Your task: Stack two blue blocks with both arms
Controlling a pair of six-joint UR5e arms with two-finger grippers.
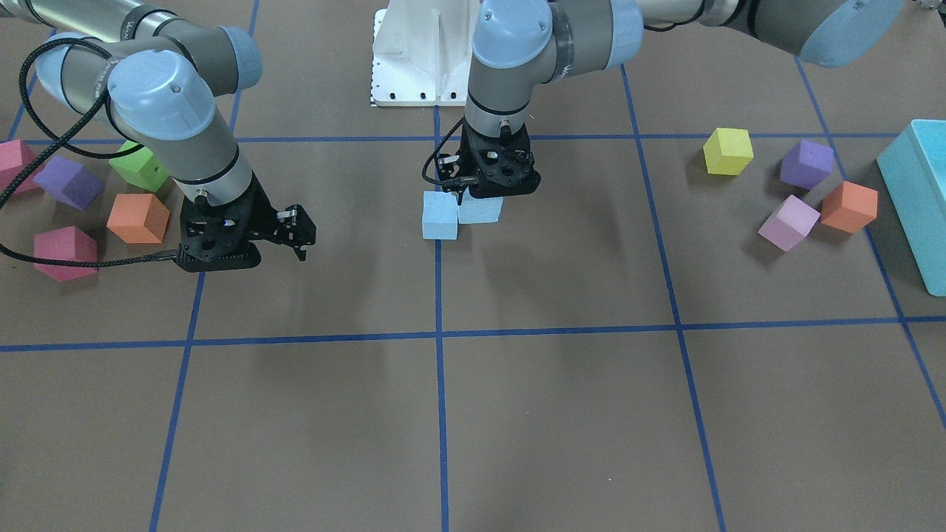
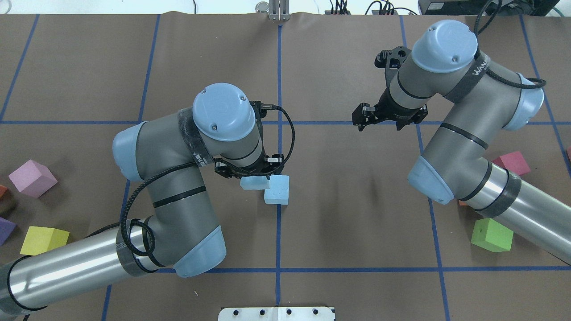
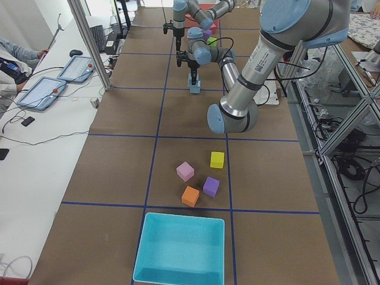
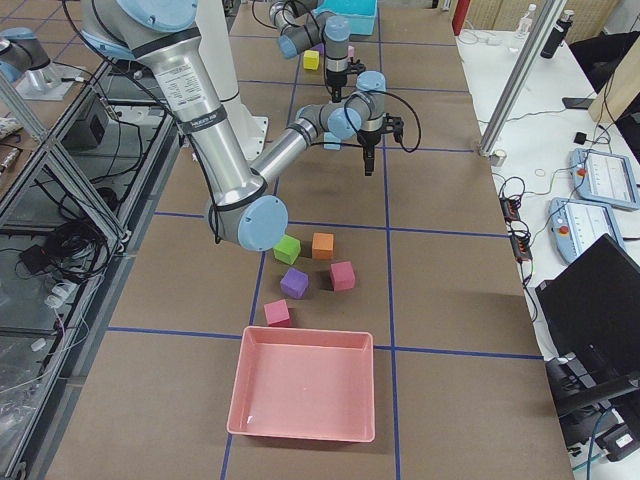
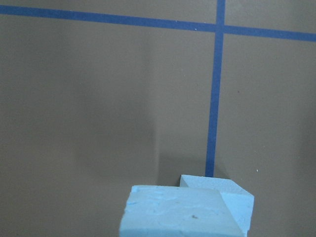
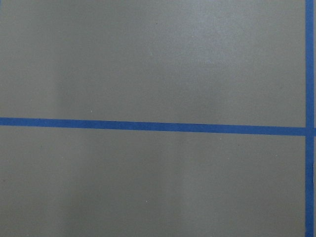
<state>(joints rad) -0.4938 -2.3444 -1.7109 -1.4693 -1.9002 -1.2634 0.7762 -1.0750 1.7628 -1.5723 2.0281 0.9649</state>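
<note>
Two pale blue blocks are at the table's middle, one of them held in the air. One blue block [image 1: 440,216] [image 2: 277,189] stands on the table on the blue tape line. The other blue block [image 1: 480,209] [image 2: 253,183] [image 5: 177,212] is right under my left gripper [image 1: 484,193] [image 2: 258,174], which appears shut on it; the fingers are hidden by the gripper body. The left wrist view shows this block close up, with the first block [image 5: 237,195] just beyond it and lower. My right gripper [image 1: 299,235] [image 2: 386,120] is open and empty, hanging over bare table well to the side.
Yellow [image 1: 728,151], purple [image 1: 805,164], lilac [image 1: 788,222] and orange [image 1: 848,206] cubes lie by the turquoise bin [image 1: 916,192]. Green [image 1: 140,166], orange [image 1: 137,218], magenta [image 1: 65,253] and purple [image 1: 68,182] cubes lie beside the right arm. A pink tray [image 4: 305,385] sits at that end.
</note>
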